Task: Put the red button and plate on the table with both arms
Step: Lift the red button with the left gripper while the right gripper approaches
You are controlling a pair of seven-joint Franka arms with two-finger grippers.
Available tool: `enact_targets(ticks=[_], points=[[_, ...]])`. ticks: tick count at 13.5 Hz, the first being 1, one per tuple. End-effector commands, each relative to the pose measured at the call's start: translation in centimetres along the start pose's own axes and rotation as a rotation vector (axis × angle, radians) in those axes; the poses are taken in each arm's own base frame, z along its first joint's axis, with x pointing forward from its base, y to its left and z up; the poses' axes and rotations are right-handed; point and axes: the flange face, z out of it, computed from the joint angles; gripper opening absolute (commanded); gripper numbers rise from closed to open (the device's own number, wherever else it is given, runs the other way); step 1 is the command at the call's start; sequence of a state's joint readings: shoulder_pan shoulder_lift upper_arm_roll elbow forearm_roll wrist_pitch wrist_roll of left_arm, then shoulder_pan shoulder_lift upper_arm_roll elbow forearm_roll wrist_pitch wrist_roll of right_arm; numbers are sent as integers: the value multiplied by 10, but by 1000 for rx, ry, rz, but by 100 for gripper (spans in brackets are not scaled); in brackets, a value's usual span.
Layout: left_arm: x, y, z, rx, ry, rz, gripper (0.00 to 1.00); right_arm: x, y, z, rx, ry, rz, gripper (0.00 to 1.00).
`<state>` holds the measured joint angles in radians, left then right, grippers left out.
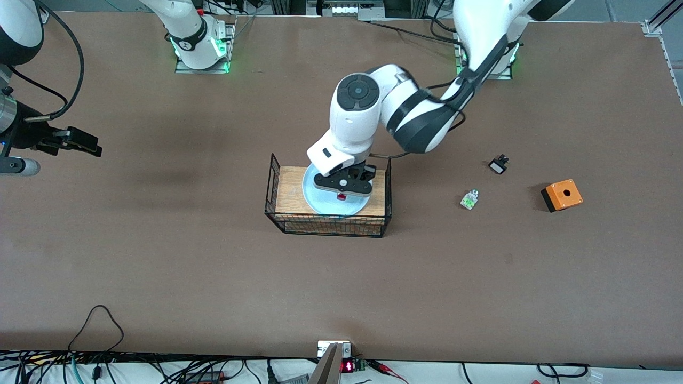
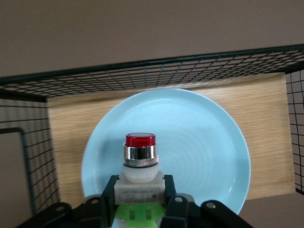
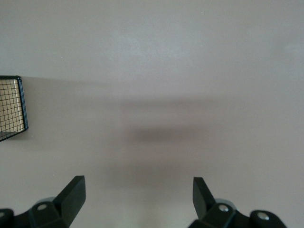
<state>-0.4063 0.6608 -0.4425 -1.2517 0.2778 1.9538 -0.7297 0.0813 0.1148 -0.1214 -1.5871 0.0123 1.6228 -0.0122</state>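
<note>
The pale blue plate (image 1: 319, 200) lies on the wooden top of the wire basket (image 1: 328, 224) at the middle of the table (image 1: 341, 288). My left gripper (image 1: 343, 188) is over the plate, shut on the whitish body of the red button (image 1: 341, 196). In the left wrist view the red button (image 2: 140, 159) sits between the fingers (image 2: 110, 190), red cap pointing away and green end toward the wrist, with the plate (image 2: 204, 147) under it. I cannot tell whether the button touches the plate. My right gripper (image 1: 88, 144) waits open and empty over bare table at the right arm's end; it also shows in the right wrist view (image 3: 138, 190).
A clear-green block (image 1: 469, 199), a small black part (image 1: 498, 164) and an orange box with a hole (image 1: 562, 195) lie on the table toward the left arm's end. The basket's wire walls (image 2: 152, 71) rise around the wooden top. A basket corner (image 3: 12, 107) shows in the right wrist view.
</note>
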Motion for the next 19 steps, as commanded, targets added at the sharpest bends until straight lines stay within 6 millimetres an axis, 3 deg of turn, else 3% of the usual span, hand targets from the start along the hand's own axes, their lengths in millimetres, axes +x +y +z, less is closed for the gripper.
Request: enact_targets(ticks=[1, 3, 5, 6, 7, 8, 11, 12, 14, 16, 17, 19], points=[[-9, -24, -65, 32, -15, -20, 17, -3, -2, -4, 6, 7, -6, 100], [0, -75, -88, 104, -65, -48, 17, -11, -4, -15, 10, 10, -10, 100], [8, -126, -84, 166, -170, -7, 18, -21, -26, -25, 55, -42, 64, 100], [16, -152, -79, 179, -198, -12, 18, -25, -47, -37, 86, -53, 151, 100], [27, -190, -69, 178, -229, -13, 18, -29, -75, -42, 95, -61, 218, 100], [36, -221, -64, 167, -250, 26, 18, -35, -113, -46, 93, -58, 254, 100], [55, -319, -11, 104, -335, 177, 19, -59, -235, -40, 79, -26, 300, 100], [52, -349, 10, 92, -359, 204, 20, -62, -275, -26, 80, -7, 306, 100], [42, -404, 59, 60, -356, 253, 20, -62, -320, 0, 78, 2, 328, 100], [41, -452, 93, 135, -282, 336, 19, -59, -346, 30, 59, -17, 373, 100], [35, -469, 116, 133, -299, 340, 20, -58, -362, 45, 55, -16, 390, 100], [25, -481, 150, 124, -278, 349, 20, -58, -391, 75, 47, -8, 401, 100]])
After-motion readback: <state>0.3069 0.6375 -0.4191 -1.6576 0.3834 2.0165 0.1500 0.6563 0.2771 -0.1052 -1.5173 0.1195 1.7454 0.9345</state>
